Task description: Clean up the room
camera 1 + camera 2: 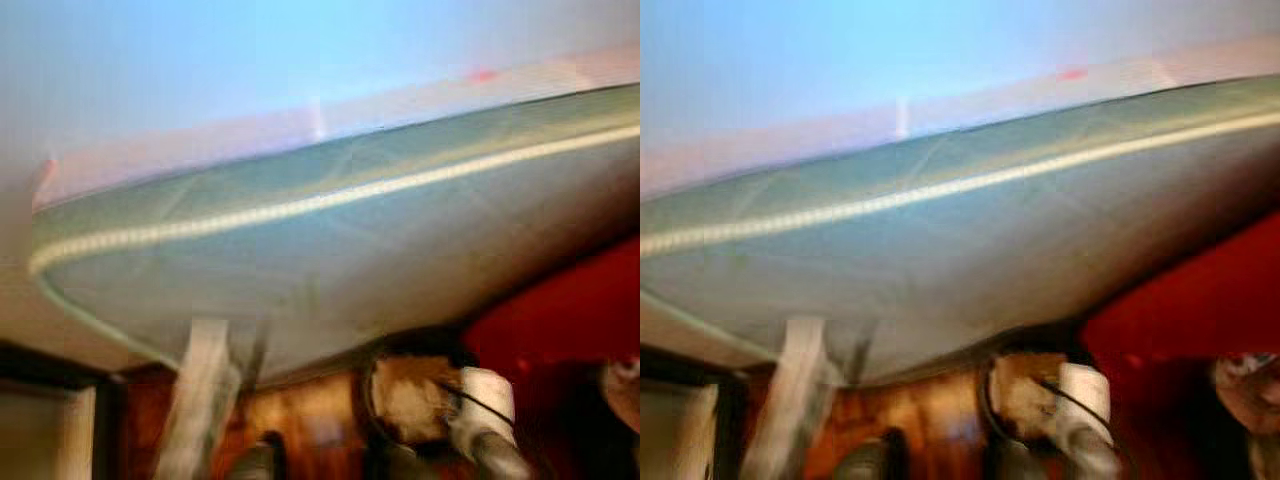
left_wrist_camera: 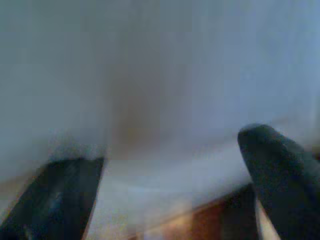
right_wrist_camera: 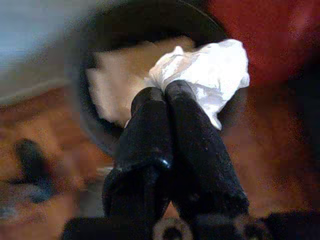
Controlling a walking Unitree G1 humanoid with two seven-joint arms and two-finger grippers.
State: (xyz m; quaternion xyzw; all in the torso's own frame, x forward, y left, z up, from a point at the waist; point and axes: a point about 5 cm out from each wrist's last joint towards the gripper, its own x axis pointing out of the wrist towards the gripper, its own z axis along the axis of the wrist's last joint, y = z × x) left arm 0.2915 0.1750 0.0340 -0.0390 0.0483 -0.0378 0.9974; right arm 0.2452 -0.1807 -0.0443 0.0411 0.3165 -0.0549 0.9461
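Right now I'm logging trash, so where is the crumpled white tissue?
The crumpled white tissue is pinched in the right end effector, over the black bin.

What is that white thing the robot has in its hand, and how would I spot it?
Start at the big grey-green mattress with its pale piped seam, then look down to the wooden floor, where a round black bin sits beside something red. Just above the bin's opening, the right hand pinches a crumpled white tissue. It is the only bright white, wrinkled wad there.
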